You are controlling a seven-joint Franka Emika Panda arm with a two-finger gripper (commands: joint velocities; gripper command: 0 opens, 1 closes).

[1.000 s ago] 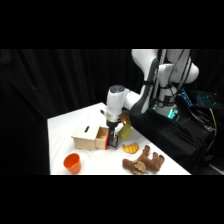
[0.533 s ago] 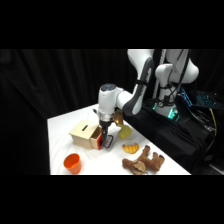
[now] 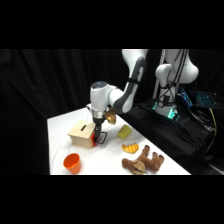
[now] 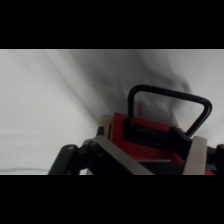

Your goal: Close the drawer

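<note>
Taking the wooden box (image 3: 81,133) as the landmark: an orange cup (image 3: 72,162) stands on the white bench (image 3: 107,157) in front of it and a little to its left, well apart. The drawer (image 3: 93,140) sits in the box's right face, its reddish-orange front showing with the black loop handle (image 3: 101,138) sticking out to the right. The gripper (image 3: 98,131) hangs directly at that face, coming down from above, right against the drawer front. Whether the fingers are open or closed cannot be told; in the wrist view the handle (image 4: 170,112) and the red front (image 4: 145,137) fill the lower frame with the black linkage below, but the tips are not clearly separable.

Further right of the box lie a pale yellow-green block (image 3: 125,131), a small yellow-orange toy (image 3: 131,147) and a brown plush animal (image 3: 142,161).

The main risk, as I judge it, is that the box is light and unanchored: a push on the drawer front may slide the whole box leftward across the bench instead of seating the drawer. An off-centre push could also twist the box or jam the drawer askew. The loop handle could catch a finger on withdrawal and tug the drawer back out.
</note>
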